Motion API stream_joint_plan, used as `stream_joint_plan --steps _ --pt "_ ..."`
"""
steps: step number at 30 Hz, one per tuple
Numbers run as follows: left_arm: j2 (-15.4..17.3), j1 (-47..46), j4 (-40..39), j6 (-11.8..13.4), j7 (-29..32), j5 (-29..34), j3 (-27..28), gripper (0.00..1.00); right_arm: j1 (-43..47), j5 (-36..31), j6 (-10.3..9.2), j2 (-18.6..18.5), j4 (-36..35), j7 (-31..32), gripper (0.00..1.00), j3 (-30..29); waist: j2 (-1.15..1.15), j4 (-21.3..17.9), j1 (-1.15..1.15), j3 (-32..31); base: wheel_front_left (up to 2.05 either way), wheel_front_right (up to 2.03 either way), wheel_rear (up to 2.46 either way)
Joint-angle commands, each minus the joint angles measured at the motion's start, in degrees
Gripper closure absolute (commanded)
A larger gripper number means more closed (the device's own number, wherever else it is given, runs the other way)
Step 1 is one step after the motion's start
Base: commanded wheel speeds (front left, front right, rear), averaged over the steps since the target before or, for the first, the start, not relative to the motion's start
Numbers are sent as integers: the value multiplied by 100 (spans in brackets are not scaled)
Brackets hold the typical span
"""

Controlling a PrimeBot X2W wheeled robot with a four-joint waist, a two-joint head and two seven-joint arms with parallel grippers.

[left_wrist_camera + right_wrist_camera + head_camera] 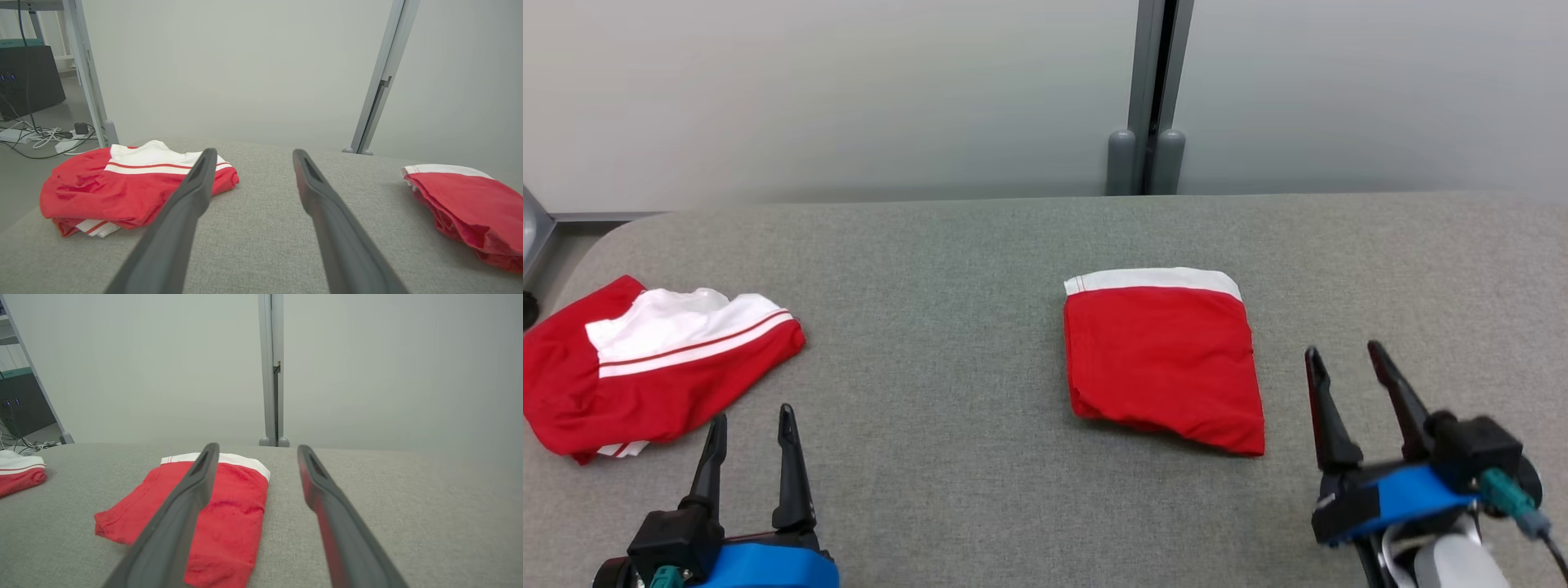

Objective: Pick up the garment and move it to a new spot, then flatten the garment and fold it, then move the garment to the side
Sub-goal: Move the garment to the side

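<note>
Nearest, on the left, the left gripper [752,413] with jaws wide apart and empty above the grey table [947,490]; on the right, slightly farther, the right gripper [1343,349], also spread wide, holding nothing. Farther in, nearer to the right one, the folded red garment [1164,367], flat on the table, white band at its far edge, touching neither gripper. At the left edge, a rumpled red and white garment [654,367]; behind, a pale wall [849,98].
</note>
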Motion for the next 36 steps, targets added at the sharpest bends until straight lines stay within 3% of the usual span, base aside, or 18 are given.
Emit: stream_joint_plan --steps 1,14,29,36 --pt "21 -64 -48 23 -27 -24 -5 0 -280 -55 1 1 20 2 0 -2 0 8 0 57 0 0 0" --pt "-2 -522 -38 -52 -27 -111 -179 0 -1926 -561 1 -13 919 339 0 -49 0 343 0 598 0 0 0" --pt "-26 -849 -8 -87 -28 -184 -185 0 -2332 -816 1 -87 2865 194 0 -537 0 569 0 1119 0 0 0" --pt "-29 -924 65 -103 -27 -162 -192 0 -2464 -865 1 -60 3630 86 0 -468 0 568 0 1144 0 0 0"
